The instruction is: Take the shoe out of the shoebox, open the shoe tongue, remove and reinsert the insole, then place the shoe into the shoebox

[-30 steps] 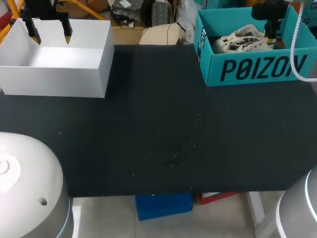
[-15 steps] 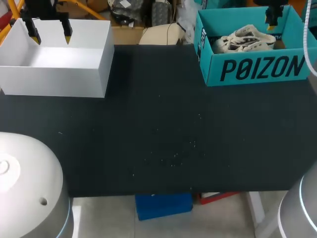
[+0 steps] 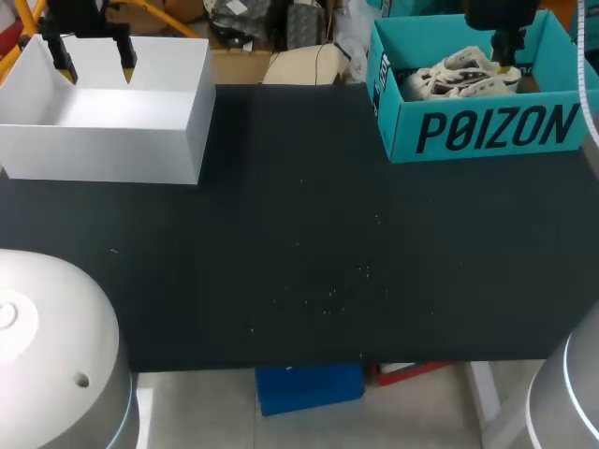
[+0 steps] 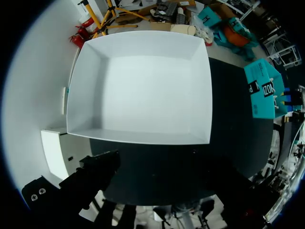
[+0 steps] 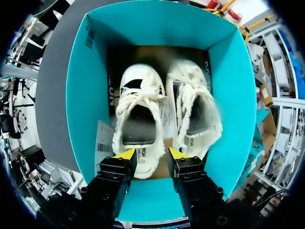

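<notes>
The right fingers hang over the teal shoebox, spread apart and holding nothing. Ahead of and under them two white shoes lie side by side, their heels toward the fingers. The heel of the first shoe sits about between the two yellow tips. The second shoe is just beside one finger and touches the first shoe, or nearly so.

The left fingers are also open and empty. They are above the white box, well apart from the shoebox.

I think the danger is the close neighbour. If the fingers go down as they stand, one tip may land on the second shoe, or catch its frayed edge or a lace. Then both shoes would be pulled. Nothing holds the shoebox on the tabletop, so it may lift or slide with the shoe.

The count is two shoes, one shoebox, one white box and two pairs of fingers.
</notes>
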